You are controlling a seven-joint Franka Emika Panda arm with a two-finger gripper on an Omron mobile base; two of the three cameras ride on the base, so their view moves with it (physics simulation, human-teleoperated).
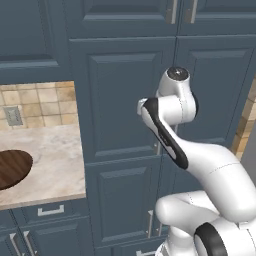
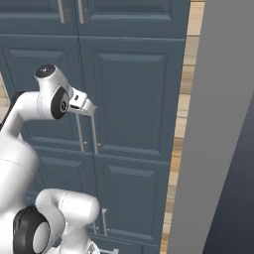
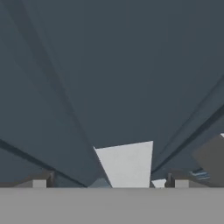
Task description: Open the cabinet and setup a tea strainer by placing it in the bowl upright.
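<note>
The tall slate-blue cabinet [image 1: 125,100] [image 2: 134,94] stands with both doors shut. Its two long silver handles [image 2: 94,134] run down the centre seam. My gripper [image 2: 90,108] is pressed up to the top of those handles. In the hand view my gripper [image 3: 110,181] is open, and the end of a silver handle [image 3: 124,164] shows between its two fingertips, close against the door. The dark brown wooden bowl [image 1: 12,169] sits on the counter far to the left, cut off by the frame edge. The tea strainer is out of view.
A marble counter [image 1: 55,160] with a tiled backsplash lies left of the cabinet, and a drawer [image 1: 50,210] sits under it. Shorter blue doors sit above [image 1: 172,12] and below [image 1: 125,200]. A tall grey panel [image 2: 218,124] stands at the right.
</note>
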